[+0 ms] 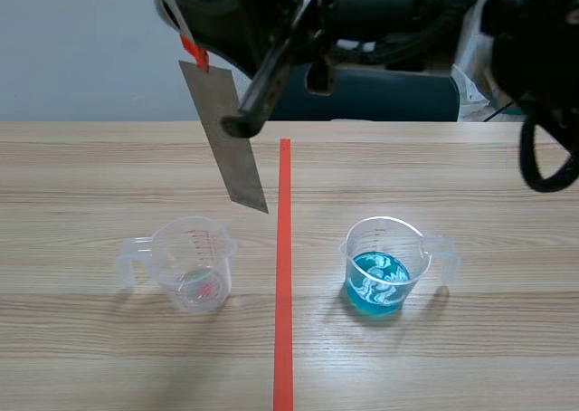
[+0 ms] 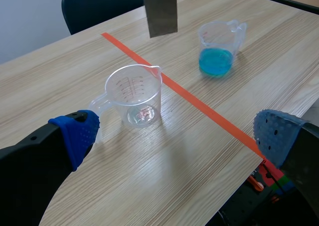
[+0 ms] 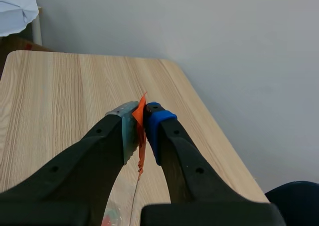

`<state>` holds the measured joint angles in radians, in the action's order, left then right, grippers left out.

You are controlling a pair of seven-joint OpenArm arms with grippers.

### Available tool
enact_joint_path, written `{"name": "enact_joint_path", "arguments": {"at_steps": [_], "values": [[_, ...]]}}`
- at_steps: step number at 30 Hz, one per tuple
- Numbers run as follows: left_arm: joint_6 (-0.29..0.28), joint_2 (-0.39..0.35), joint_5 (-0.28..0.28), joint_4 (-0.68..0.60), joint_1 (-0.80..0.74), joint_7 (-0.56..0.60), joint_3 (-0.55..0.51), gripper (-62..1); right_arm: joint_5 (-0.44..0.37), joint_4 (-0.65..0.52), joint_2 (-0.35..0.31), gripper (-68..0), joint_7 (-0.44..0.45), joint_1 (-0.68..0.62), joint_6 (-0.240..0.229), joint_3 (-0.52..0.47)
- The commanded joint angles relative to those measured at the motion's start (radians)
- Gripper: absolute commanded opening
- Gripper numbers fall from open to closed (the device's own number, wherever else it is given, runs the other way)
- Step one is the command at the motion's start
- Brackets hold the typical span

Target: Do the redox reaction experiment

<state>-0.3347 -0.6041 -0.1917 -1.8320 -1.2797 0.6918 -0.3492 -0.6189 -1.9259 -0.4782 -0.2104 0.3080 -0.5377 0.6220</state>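
Both fingers of the right gripper (image 3: 141, 121) pinch the orange-taped top of the metal strip (image 1: 232, 139), which hangs below it. The left gripper (image 2: 177, 136) stands spread wide, the empty cup (image 2: 133, 94) just ahead of it.

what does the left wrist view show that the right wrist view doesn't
Only the left wrist view: the cup of blue liquid, the orange-red tape line, the broad face of the metal strip, and the open left gripper. Only the right wrist view: the right gripper shut on the strip's orange tab. Both: the wooden table.
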Motion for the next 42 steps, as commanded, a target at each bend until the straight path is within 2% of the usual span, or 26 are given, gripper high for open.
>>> {"name": "enact_joint_path", "arguments": {"at_steps": [1, 10, 17, 21, 25, 42], "values": [[-0.001, 0.008, -0.006, -0.005, 0.003, 0.014, 0.005, 1.4, -0.019, -0.022, -0.030, -67.1, 0.024, -0.013, -0.007, -0.032], [-0.001, 0.008, -0.006, -0.005, 0.003, 0.014, 0.005, 1.4, -0.085, -0.041, -0.177, -67.1, 0.088, -0.144, -0.125, -0.244], [-0.001, 0.008, -0.006, -0.005, 0.003, 0.014, 0.005, 1.4, -0.127, -0.041, -0.256, -67.1, 0.124, -0.251, -0.208, -0.420], [-0.001, 0.008, -0.006, -0.005, 0.003, 0.014, 0.005, 1.4, -0.130, -0.041, -0.267, -67.1, 0.124, -0.312, -0.208, -0.514], [-0.001, 0.008, -0.006, -0.005, 0.003, 0.014, 0.005, 1.4, -0.129, -0.041, -0.267, -67.1, 0.124, -0.359, -0.208, -0.567], [-0.001, 0.008, -0.006, -0.005, 0.003, 0.014, 0.005, 1.4, -0.130, -0.041, -0.267, -67.1, 0.128, -0.369, -0.208, -0.568]]}}
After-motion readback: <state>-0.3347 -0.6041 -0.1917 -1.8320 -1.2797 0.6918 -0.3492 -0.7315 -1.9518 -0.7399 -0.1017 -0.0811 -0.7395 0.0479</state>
